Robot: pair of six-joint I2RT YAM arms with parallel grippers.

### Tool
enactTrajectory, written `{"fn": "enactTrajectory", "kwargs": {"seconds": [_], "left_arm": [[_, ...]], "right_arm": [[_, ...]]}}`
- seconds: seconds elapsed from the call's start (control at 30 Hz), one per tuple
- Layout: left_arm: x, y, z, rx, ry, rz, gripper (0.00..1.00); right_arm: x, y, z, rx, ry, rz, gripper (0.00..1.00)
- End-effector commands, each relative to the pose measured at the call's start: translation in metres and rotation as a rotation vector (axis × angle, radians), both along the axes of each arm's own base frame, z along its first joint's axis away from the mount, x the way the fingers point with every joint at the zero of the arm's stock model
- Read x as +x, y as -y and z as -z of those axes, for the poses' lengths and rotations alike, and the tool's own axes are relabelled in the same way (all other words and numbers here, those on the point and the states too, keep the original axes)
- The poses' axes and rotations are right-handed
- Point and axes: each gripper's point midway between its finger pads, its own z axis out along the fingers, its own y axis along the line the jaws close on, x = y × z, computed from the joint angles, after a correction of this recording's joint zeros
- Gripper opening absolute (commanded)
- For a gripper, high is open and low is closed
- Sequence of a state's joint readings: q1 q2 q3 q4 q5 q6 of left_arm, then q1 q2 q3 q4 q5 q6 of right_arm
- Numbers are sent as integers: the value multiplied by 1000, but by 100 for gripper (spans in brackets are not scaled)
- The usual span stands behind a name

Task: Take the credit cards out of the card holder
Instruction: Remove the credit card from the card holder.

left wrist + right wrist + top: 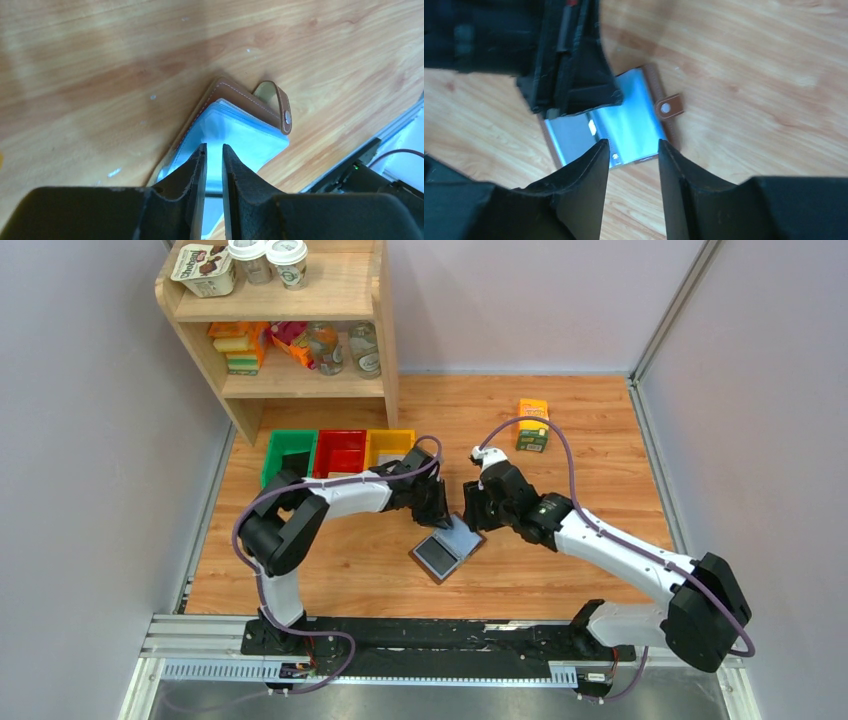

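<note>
- Card holder [447, 546] lies open flat on the table, with a dark credit card [437, 557] showing in its near page.
- Left gripper [213, 148] is over the holder's pale sleeves [250, 145], fingers a slit apart. Cannot tell if it pinches a sleeve.
- Right gripper [632, 144] is at the holder's edge near the clasp tab [669, 106], jaws apart and empty.
- Best approach, I judge: left pins the holder down, right closes on a card edge only and draws it straight along its sleeve.
</note>
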State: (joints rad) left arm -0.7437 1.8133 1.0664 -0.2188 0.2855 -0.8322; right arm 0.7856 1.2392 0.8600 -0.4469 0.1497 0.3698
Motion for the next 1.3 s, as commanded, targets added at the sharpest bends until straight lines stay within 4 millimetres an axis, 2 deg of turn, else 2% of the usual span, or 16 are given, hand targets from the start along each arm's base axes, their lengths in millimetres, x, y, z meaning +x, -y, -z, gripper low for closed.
{"fn": "enactTrajectory", "kwargs": {"seconds": [0.0,0.1,0.17,0.37,0.53,0.57,0.6,0.67,0.73,0.87,0.9,1.07,1.27], "left_arm": [[-1,6,18,50,-27,49,25],[3,6,22,72,-24,58,25],[7,7,18,80,-5,64,25],[23,7,-12,80,108,78,27],[39,-12,-44,123,241,17,33],[37,-17,-43,140,239,11,34],[41,-22,-53,149,270,-12,36],[38,-33,-59,174,285,-34,38],[34,-45,-63,199,296,-63,38],[10,-57,-52,212,235,-45,38],[1,-52,-52,179,200,-21,38],[-39,-50,-26,166,73,68,34],[-63,-58,-15,170,16,130,26]], "right_arm": [[-16,-34,-15,226,-45,-151,43],[-24,-47,-9,313,-109,-209,40],[-25,-51,3,322,-154,-213,38],[-15,-56,28,393,-251,-181,36],[-8,-57,42,435,-320,-159,34],[-8,-58,45,435,-328,-161,34],[-10,-58,49,436,-346,-167,34],[-13,-60,56,433,-381,-174,34],[-11,-64,60,443,-384,-184,32],[-12,-68,72,446,-430,-187,30],[-12,-69,74,447,-441,-190,30],[-17,-71,83,444,-492,-204,30],[-21,-70,86,443,-510,-211,30]]}}
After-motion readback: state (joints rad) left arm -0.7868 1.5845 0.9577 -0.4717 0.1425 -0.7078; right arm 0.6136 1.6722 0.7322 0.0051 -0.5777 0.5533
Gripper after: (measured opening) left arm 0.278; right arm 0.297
